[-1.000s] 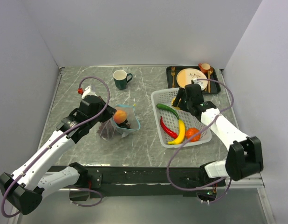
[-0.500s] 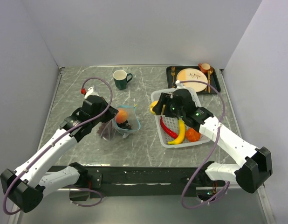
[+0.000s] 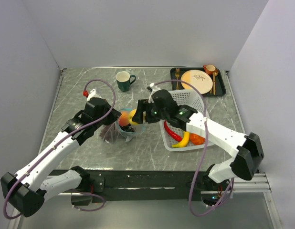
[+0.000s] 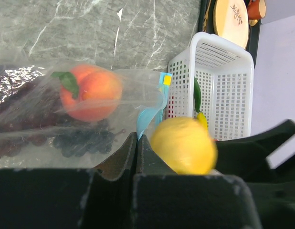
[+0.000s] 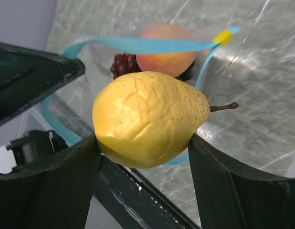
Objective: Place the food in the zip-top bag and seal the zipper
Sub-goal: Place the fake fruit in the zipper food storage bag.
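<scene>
Right gripper clamps the yellow fruit between both fingers, just over the bag's open mouth, with the teal zipper spread under it. Left gripper pinched tight on the bag's edge, at the middle of the table, beside the basket. Peach and grapes inside.

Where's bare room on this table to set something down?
Bare tabletop left of the mug, toward the far-left corner, and along the near edge before the bag and basket. Crowded between those two, around the pear.
</scene>
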Robot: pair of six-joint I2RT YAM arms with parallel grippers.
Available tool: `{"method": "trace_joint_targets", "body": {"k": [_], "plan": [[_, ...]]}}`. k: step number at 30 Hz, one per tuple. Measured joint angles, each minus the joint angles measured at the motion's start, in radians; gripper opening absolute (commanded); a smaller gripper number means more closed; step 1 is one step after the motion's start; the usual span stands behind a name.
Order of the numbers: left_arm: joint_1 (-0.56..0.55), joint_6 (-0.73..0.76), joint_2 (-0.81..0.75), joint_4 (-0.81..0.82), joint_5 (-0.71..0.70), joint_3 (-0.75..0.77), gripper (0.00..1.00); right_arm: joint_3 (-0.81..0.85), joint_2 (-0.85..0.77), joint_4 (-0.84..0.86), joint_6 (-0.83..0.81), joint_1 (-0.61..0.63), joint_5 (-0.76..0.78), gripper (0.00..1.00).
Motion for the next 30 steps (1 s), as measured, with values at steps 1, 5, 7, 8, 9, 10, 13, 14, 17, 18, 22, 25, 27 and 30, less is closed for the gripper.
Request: {"method": "trace_joint_targets", "body": {"k": [1,5,7,8,9,10,13,14,17,18,22,25,27,30], "plan": [[0.0,0.0,0.0,0.0,0.0,0.0,0.01,0.008,0.021,-0.004,-0.004,0.01,-0.007,0.47],[0.0,0.0,0.0,0.0,0.0,0.0,0.01,0.047,0.092,-0.025,-0.022,0.041,-0.035,0.51],[0.0,0.0,-0.003,0.0,0.0,0.0,0.01,0.065,0.115,-0.032,-0.031,0.051,-0.047,0.67],[0.0,0.0,-0.005,0.0,0.0,0.0,0.01,0.075,0.126,-0.037,-0.036,0.055,-0.054,0.72],[0.0,0.0,-0.008,0.0,0.0,0.0,0.01,0.084,0.132,-0.042,-0.04,0.056,-0.058,0.77],[0.0,0.0,-0.012,0.0,0.0,0.0,0.01,0.093,0.138,-0.047,-0.043,0.058,-0.063,0.91],[0.0,0.0,-0.027,-0.002,-0.005,0.0,0.02,0.101,0.141,-0.051,-0.048,0.06,-0.062,0.97],[0.0,0.0,-0.032,-0.003,-0.008,0.0,0.02,0.101,0.141,-0.052,-0.051,0.06,-0.057,0.98],[0.0,0.0,-0.04,-0.012,-0.02,0.0,0.02,0.101,0.134,-0.069,-0.056,0.06,-0.001,1.0],[0.0,0.0,-0.041,-0.018,-0.024,0.002,0.02,0.1,0.127,-0.075,-0.058,0.06,0.018,1.0],[0.0,0.0,-0.041,-0.024,-0.026,0.002,0.02,0.068,0.048,-0.094,-0.064,0.046,0.121,1.0],[0.0,0.0,-0.041,-0.025,-0.026,0.002,0.01,0.013,-0.055,-0.1,-0.062,-0.016,0.184,1.0],[0.0,-0.001,-0.042,-0.025,-0.026,0.002,0.02,-0.027,-0.124,-0.112,-0.06,-0.102,0.217,1.0],[0.0,-0.007,-0.069,-0.01,-0.024,-0.006,0.02,-0.083,-0.182,-0.148,-0.057,-0.229,0.269,1.0]]}}
